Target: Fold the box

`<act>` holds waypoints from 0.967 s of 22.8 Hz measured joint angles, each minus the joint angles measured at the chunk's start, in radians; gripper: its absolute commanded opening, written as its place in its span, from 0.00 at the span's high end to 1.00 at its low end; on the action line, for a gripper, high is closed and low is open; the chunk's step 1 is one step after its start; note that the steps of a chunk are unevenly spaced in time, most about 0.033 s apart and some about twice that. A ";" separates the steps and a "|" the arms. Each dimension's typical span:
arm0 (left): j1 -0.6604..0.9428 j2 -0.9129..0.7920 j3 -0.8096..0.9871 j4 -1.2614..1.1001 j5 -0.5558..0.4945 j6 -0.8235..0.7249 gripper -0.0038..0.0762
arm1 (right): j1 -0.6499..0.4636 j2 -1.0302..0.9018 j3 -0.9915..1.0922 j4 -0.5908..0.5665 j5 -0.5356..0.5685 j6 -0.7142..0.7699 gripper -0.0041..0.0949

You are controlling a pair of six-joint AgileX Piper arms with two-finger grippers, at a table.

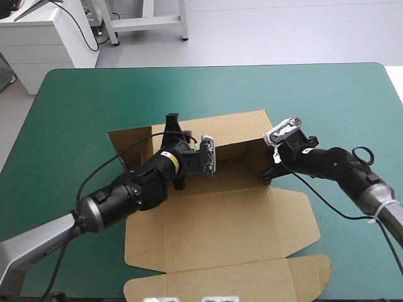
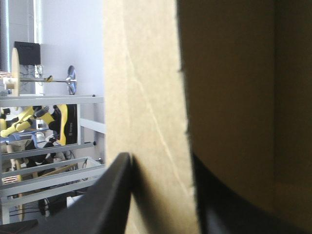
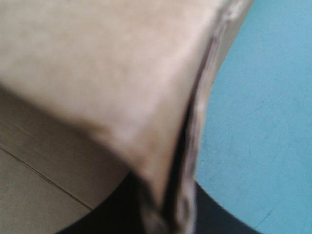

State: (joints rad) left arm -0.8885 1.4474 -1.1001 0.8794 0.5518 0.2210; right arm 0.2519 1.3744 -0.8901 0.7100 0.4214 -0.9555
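Note:
The brown box [image 1: 220, 220] lies in the middle of the table, its back wall [image 1: 233, 129] and right side wall raised, and its lid [image 1: 252, 277] flat toward the front edge. My left gripper [image 1: 173, 129] is at the left part of the back wall. In the left wrist view the left gripper [image 2: 158, 163] is partly open at the box, with the board [image 2: 151, 97] upright between its black fingers [image 2: 114, 195]. My right gripper [image 1: 269, 165] is at the right side wall. In the right wrist view the right gripper [image 3: 165, 195] is shut on that wall's edge [image 3: 195, 122].
The teal-green cover [image 1: 315, 94] shows on all sides of the box, widest toward the far edge and the right. The lid's front flap [image 1: 308, 274] lies close to the table's front edge. A side flap [image 1: 293, 217] lies flat under my right arm.

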 measured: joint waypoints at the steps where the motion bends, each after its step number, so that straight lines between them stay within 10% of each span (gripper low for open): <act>1: -0.009 0.000 0.002 -0.013 0.015 0.000 0.28 | 0.000 0.000 0.001 0.000 -0.002 0.001 0.98; 13: -0.206 -0.065 0.015 -0.065 0.150 -0.002 0.28 | 0.001 0.000 0.003 0.000 -0.006 0.034 0.98; 16: -0.294 -0.132 0.016 -0.065 0.159 -0.002 0.51 | 0.001 0.000 0.003 -0.001 -0.006 0.035 0.98; 18: -0.324 -0.171 0.015 -0.045 0.159 -0.002 0.91 | 0.001 0.000 0.003 -0.001 -0.006 0.035 0.98; 22: -0.318 -0.188 -0.068 -0.039 0.176 0.009 0.93 | 0.001 0.000 0.003 -0.001 -0.006 0.037 0.98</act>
State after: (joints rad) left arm -1.2066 1.2591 -1.1685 0.8403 0.7281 0.2303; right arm 0.2528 1.3744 -0.8872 0.7093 0.4157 -0.9184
